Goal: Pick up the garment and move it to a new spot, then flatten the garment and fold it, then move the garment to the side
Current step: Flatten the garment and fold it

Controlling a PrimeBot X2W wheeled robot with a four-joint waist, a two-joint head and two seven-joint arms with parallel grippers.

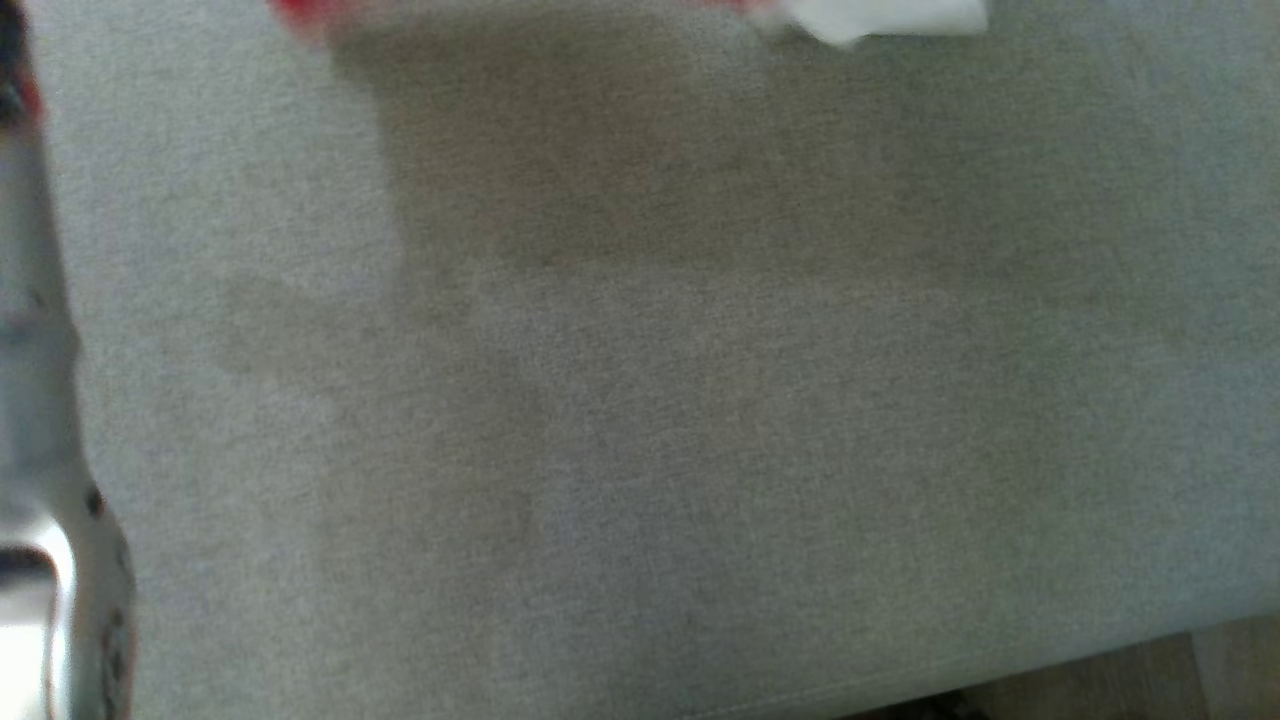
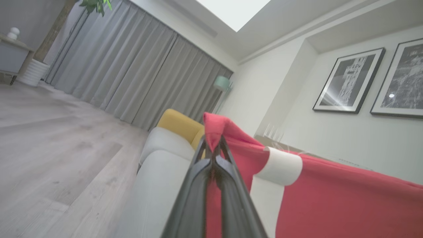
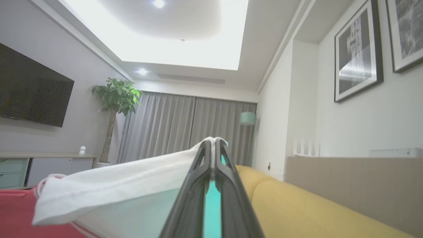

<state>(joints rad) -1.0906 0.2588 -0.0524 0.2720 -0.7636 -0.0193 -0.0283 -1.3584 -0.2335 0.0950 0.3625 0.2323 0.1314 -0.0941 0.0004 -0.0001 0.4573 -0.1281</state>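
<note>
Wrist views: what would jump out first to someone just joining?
The red-and-white garment is held up between both arms: the left gripper pinches a red corner, the right gripper a white edge. In the head view, the grey sofa seat spreads below, the garment at the top edge.

A grey woven cushion (image 1: 700, 450) spans the head view. Its front edge runs across at 5 o'clock, with a strip of wood floor (image 1: 1235, 660) beyond it. A broad shadow darkens the fabric from 12 o'clock toward the centre. A blurred red and white garment (image 1: 880, 18) shows at 12 o'clock; whether it touches the cushion cannot be told.
</note>
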